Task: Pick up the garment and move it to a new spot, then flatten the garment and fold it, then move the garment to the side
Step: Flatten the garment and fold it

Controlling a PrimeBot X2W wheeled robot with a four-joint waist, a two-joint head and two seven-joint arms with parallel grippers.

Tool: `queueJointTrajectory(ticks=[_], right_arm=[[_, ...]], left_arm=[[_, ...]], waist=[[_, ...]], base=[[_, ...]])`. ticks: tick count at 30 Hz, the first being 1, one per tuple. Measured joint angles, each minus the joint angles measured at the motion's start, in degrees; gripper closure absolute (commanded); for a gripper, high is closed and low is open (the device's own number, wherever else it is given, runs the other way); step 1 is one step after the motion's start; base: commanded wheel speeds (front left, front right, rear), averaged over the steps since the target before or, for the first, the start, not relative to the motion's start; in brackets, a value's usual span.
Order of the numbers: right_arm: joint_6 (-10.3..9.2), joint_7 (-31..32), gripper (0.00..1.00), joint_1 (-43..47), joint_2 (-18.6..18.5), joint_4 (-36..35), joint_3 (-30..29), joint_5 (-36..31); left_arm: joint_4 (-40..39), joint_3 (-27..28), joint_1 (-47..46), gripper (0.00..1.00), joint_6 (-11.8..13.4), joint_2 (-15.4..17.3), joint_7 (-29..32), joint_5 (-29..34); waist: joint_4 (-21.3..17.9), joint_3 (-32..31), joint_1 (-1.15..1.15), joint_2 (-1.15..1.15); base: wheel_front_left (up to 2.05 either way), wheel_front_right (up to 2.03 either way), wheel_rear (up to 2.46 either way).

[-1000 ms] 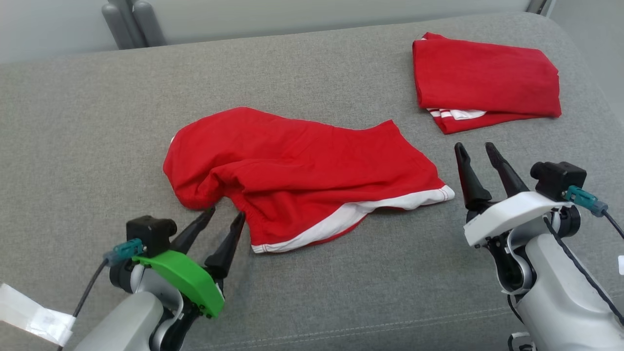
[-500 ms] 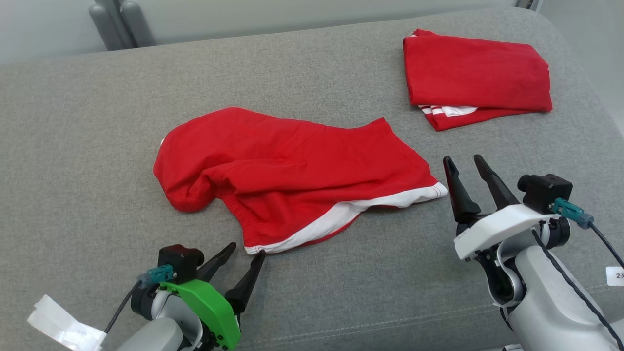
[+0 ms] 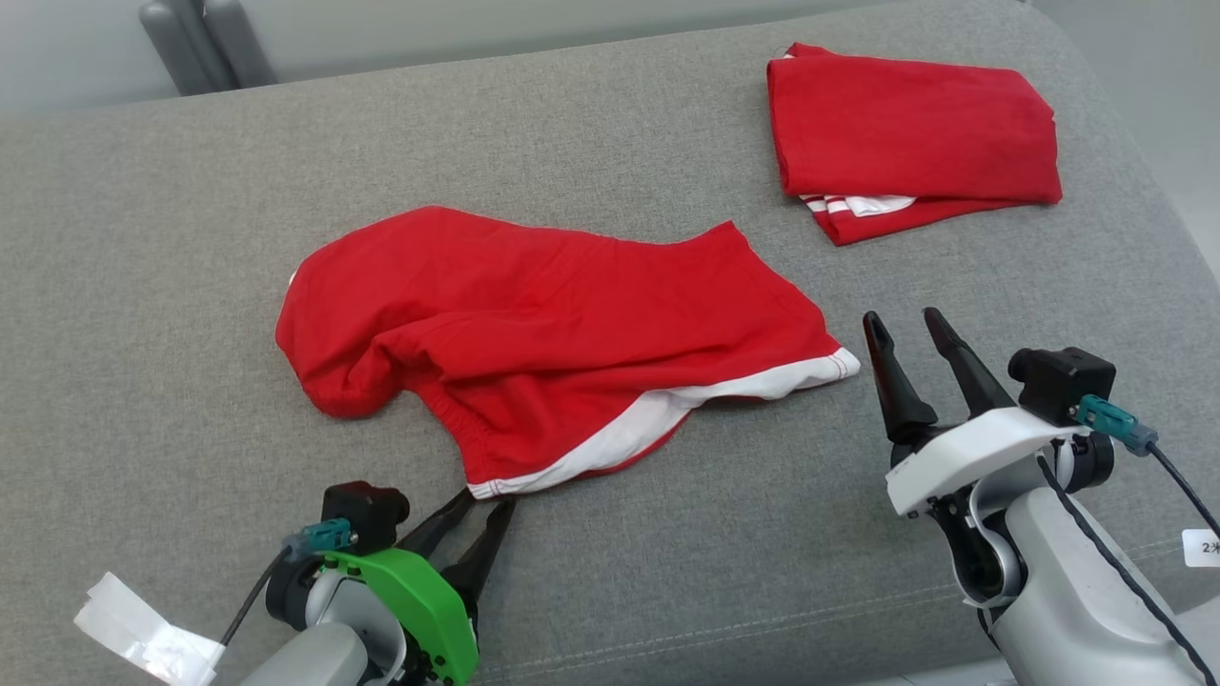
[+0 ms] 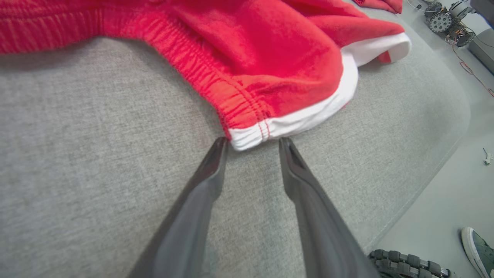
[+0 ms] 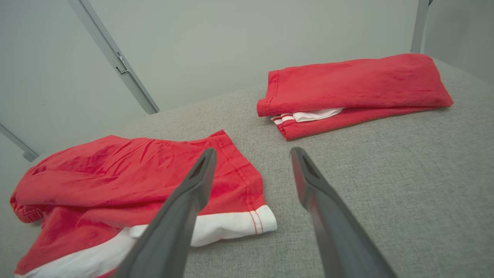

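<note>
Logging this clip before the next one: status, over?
Left pincer open, tips flanking white hem corner of crumpled garment. Right pincer open, clear of cloth. Folded garment far right, no obstruction.

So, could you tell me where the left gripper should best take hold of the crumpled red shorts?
Take the near corner of the red shorts, where elastic waistband meets white trim, coming in low from the robot's side. That corner juts toward the left gripper, whose open fingers flank it, resting on the grey cushion.

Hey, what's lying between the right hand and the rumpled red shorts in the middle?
Nothing but bare grey cushion lies between the right hand and the rumpled shorts, as the head view shows.
</note>
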Motion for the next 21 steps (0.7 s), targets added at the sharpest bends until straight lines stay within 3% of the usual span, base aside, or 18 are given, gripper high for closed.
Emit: queueJointTrajectory(ticks=[2,5,6,11,13,15,21], right_arm=[[0.00,-0.01,0.00,0.06,0.02,0.00,-0.20,-0.14],[0.02,0.00,0.00,0.12,0.15,-0.01,-0.37,-0.15],[0.05,0.00,0.00,0.16,0.23,-0.01,-0.41,-0.16],[0.09,0.00,0.00,0.43,0.45,-0.03,-0.75,-0.58],[0.10,0.00,0.00,0.70,0.57,-0.05,-0.87,-0.60],[0.24,0.00,0.00,0.96,0.69,-0.05,-0.93,-0.69],[0.69,-0.01,0.00,1.20,0.69,1.56,-0.21,-1.10]], left_arm=[[0.40,0.01,-0.24,0.42,0.00,0.00,-0.02,0.00],[0.69,0.05,-0.67,0.41,-0.10,0.00,-0.08,0.00],[0.71,0.05,-0.80,0.48,-0.12,-0.01,-0.08,0.00],[0.70,0.04,-1.40,0.58,-0.14,-0.09,-0.51,0.01],[0.74,0.04,-1.43,0.70,-0.14,-0.19,-0.51,0.01],[0.82,0.04,-1.44,1.00,-0.14,-0.26,-0.56,0.01],[0.85,0.05,-1.54,1.00,-0.16,-0.27,-0.59,0.01]], waist=[[-0.02,0.00,0.00,0.00],[0.04,-0.04,0.00,0.00],[0.08,-0.07,0.00,0.00],[0.42,-0.11,0.00,0.00],[0.57,-0.09,0.00,0.00],[0.69,-0.07,0.00,0.00],[0.94,-0.10,0.00,0.00]], base=[[0.00,0.00,0.00],[0.00,0.00,0.00],[0.00,0.00,0.00],[0.00,0.00,0.00],[0.00,0.00,0.00],[0.00,0.00,0.00],[0.00,0.00,0.00]])
